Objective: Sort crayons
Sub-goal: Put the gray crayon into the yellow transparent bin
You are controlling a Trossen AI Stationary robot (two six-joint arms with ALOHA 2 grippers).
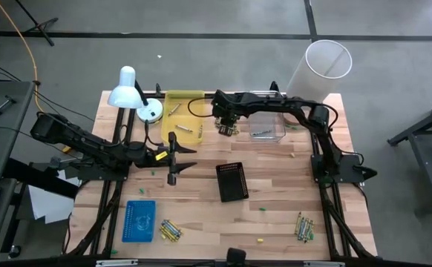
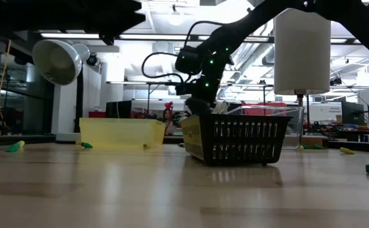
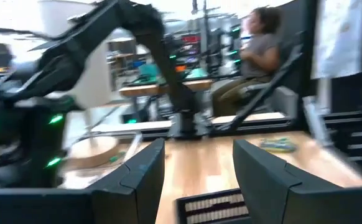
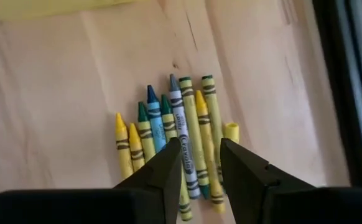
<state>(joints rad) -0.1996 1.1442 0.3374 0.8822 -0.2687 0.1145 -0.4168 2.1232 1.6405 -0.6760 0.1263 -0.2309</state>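
Dark fingers (image 4: 168, 171) of the right tool (image 4: 201, 163) fill the near edge of the right wrist view, standing apart with a row of crayons (image 4: 171, 140) lying flat on the worktop (image 4: 56, 93) just beyond and between them — yellow, green and blue sticks side by side, most tips pointing the same way. From above, this tool (image 1: 226, 126) hangs at about 12 o'clock on the worktop, between the yellow tray (image 1: 182, 104) at 11 and the clear tray (image 1: 266, 124) at 1; it looks lined up over the cluster so that the fingers can straddle one stick, probably the yellow-green one in the middle. More crayons wait at 7 o'clock (image 1: 170, 231) beside a blue tray (image 1: 139, 220) and at 5 o'clock (image 1: 303, 226). The left tool (image 1: 177, 158), fingers apart and empty, hovers at 9 o'clock, just left of the black basket (image 1: 232, 181) at centre.
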